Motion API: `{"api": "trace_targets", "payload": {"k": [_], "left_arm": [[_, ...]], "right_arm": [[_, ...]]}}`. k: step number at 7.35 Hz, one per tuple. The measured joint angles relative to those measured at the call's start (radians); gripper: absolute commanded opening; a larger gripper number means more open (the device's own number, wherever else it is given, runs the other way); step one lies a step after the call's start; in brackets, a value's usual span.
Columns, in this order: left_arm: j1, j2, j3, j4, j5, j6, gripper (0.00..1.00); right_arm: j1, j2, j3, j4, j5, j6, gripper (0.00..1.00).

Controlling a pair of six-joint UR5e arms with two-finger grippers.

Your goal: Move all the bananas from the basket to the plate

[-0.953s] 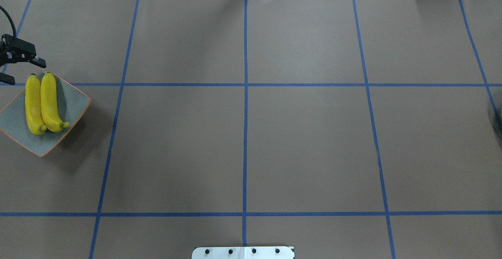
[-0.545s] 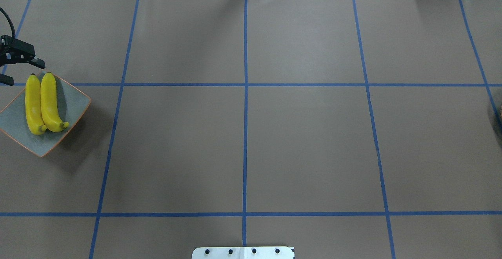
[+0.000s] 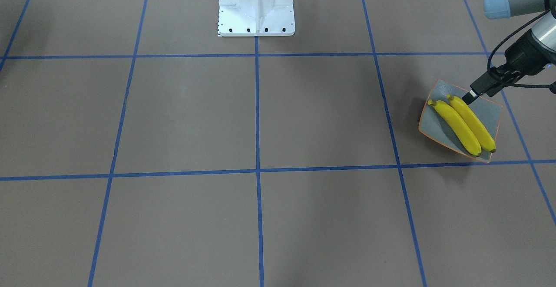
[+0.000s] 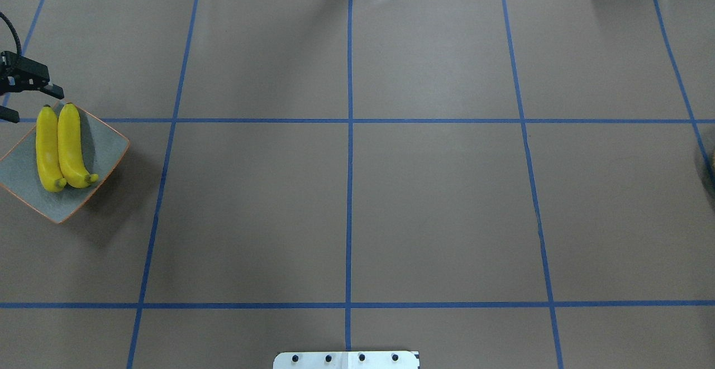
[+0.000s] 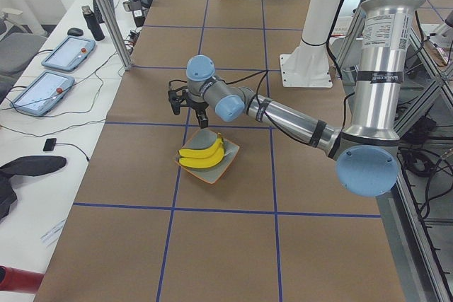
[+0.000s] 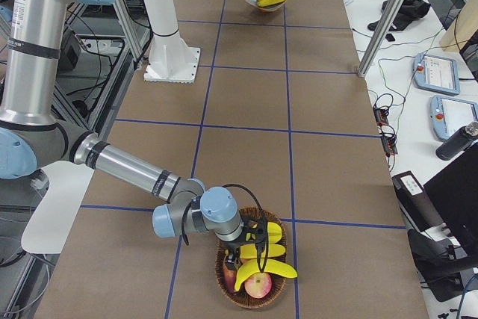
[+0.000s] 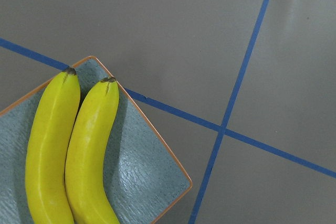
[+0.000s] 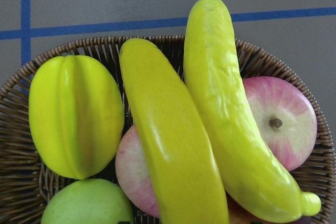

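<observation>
Two yellow bananas (image 4: 70, 145) (image 3: 456, 126) (image 7: 89, 150) lie side by side on the grey-green plate (image 4: 106, 145) (image 3: 491, 109) (image 7: 142, 171) at the table's left end. My left gripper (image 4: 31, 101) (image 3: 471, 96) hovers at the plate's far corner, open and empty, just off the bananas' dark tips. At the right end, the wicker basket (image 8: 262, 56) (image 6: 224, 274) holds two long banana-shaped yellow fruits (image 8: 173, 145) (image 8: 231, 119), a star fruit (image 8: 76, 114) and apples. My right gripper (image 6: 250, 248) hangs right over the basket. It is mostly open.
The white robot base (image 4: 346, 359) (image 3: 256, 7) stands at the near middle edge of the table. Blue tape lines grid the brown table top. A metal pole (image 5: 106, 12) and a side desk with tablets (image 5: 67, 51) stand beyond the far edge.
My left gripper has stayed in place by the plate. The bananas and plate have not moved.
</observation>
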Motion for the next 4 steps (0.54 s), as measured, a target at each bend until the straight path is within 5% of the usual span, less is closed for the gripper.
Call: {"api": "trace_targets", "payload": {"k": [4], "left_arm": [[0.000, -0.002, -0.001, 0.000, 0.000, -0.004, 1.00]], "right_arm": [[0.003, 0.002, 0.030, 0.010, 0.067, -0.027, 0.00]]}}
